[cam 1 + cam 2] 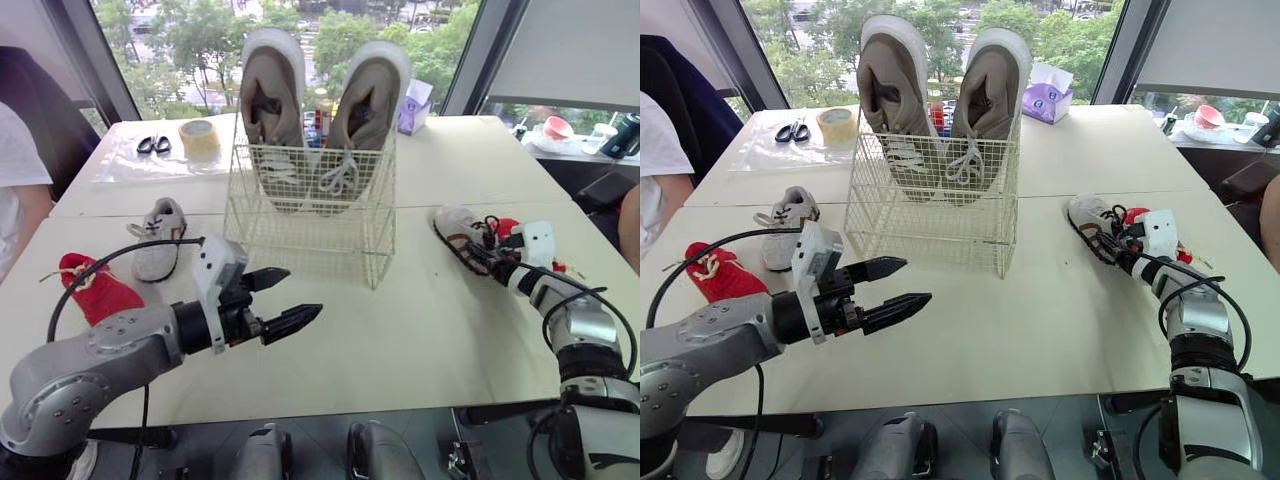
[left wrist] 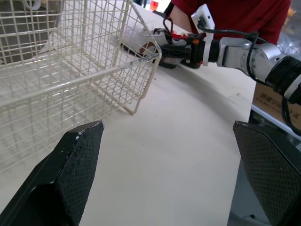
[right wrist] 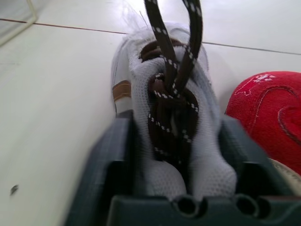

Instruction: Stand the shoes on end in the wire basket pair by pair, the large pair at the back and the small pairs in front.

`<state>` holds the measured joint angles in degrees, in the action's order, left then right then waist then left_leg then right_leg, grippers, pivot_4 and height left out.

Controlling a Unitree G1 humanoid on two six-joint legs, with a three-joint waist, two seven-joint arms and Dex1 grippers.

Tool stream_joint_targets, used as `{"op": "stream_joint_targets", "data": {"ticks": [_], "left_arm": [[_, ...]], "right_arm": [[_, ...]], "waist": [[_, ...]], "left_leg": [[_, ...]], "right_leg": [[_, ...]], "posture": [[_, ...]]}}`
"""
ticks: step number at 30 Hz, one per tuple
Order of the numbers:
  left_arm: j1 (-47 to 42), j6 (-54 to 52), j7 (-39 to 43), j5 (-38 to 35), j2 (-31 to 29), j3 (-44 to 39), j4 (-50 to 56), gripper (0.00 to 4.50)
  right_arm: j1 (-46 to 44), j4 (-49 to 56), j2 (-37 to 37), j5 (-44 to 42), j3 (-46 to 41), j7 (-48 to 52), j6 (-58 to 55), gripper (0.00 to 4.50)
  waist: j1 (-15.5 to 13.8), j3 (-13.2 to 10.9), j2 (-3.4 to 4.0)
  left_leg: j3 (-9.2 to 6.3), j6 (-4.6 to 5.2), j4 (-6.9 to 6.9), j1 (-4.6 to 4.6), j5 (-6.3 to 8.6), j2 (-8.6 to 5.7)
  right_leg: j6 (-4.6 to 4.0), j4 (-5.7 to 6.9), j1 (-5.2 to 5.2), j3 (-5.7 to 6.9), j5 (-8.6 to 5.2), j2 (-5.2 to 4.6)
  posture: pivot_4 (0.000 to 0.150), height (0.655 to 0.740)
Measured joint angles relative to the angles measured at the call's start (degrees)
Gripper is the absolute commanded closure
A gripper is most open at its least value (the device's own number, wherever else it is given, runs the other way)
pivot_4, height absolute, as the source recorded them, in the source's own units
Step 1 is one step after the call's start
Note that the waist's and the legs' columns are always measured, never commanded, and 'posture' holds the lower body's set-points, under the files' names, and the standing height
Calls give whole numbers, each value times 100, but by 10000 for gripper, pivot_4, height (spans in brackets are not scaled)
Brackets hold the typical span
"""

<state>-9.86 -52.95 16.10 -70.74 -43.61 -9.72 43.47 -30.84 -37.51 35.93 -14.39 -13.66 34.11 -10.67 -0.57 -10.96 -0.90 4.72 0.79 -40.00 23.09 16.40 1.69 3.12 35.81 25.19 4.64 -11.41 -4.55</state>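
Right gripper (image 1: 487, 250) closing on white shoe (image 1: 455, 228)

Scissors (image 1: 153, 144) and a tape roll (image 1: 199, 137) lie well beyond the left gripper (image 1: 303, 291), to its left. A purple tissue box (image 1: 1048, 102) sits far past the right gripper (image 1: 480, 250).

Reading as an office or lab test room, not a home. Plain white tables (image 1: 480, 170) standing pushed together; tall dark-framed windows (image 1: 190, 40) running behind them, looking out on trees. Scissors (image 1: 153, 144), tape roll (image 1: 199, 137) and tissue box (image 1: 1050, 100) lying about. A person (image 1: 18, 180) showing at the tables' left edge.
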Motion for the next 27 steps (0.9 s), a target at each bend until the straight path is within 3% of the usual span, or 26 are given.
{"op": "stream_joint_targets", "data": {"ticks": [2,7,13,18,23,27], "left_arm": [[-31,17,13,0,-51,-48,-9,0],[-254,77,155,-398,-160,-345,-385,0],[-878,140,494,-1443,-487,-1376,-1814,0],[-1564,172,860,-1383,-499,-1365,-2823,0],[-2914,158,976,-1319,-289,-1280,-3939,0],[-4410,-68,1587,-1210,-231,-1067,-5126,0]], "right_arm": [[-1,10,-12,44,16,-37,38,40436],[140,612,-157,31,-34,-334,-218,40436],[168,3159,-392,-1318,-781,-869,-1575,40436],[4,4542,-396,-2365,-1234,-1287,-2511,40436],[-223,4758,110,-2335,-1168,-1316,-2611,40436],[-1647,4751,1170,-2041,-891,-764,-2213,40436]], "waist": [[2,0,0],[4,-5,8],[-3,-22,37],[-38,-19,27],[-17,-30,35],[6,-44,44]], "left_leg": [[0,0,0,-3,0,0],[1,-1,1,6,0,3],[1,-6,8,28,-3,6],[-6,-4,6,26,-2,2],[3,12,4,42,5,-6],[12,15,16,48,7,-21]], "right_leg": [[0,-2,-4,0,0,0],[-1,-1,9,0,0,2],[22,18,45,5,10,4],[2,-7,22,17,-1,2],[12,-29,29,7,9,-3],[27,-36,44,2,12,6]], "posture": [[1500,7400],[1500,7400],[1500,7400],[1500,7400],[1500,7400],[1500,7400]]}}
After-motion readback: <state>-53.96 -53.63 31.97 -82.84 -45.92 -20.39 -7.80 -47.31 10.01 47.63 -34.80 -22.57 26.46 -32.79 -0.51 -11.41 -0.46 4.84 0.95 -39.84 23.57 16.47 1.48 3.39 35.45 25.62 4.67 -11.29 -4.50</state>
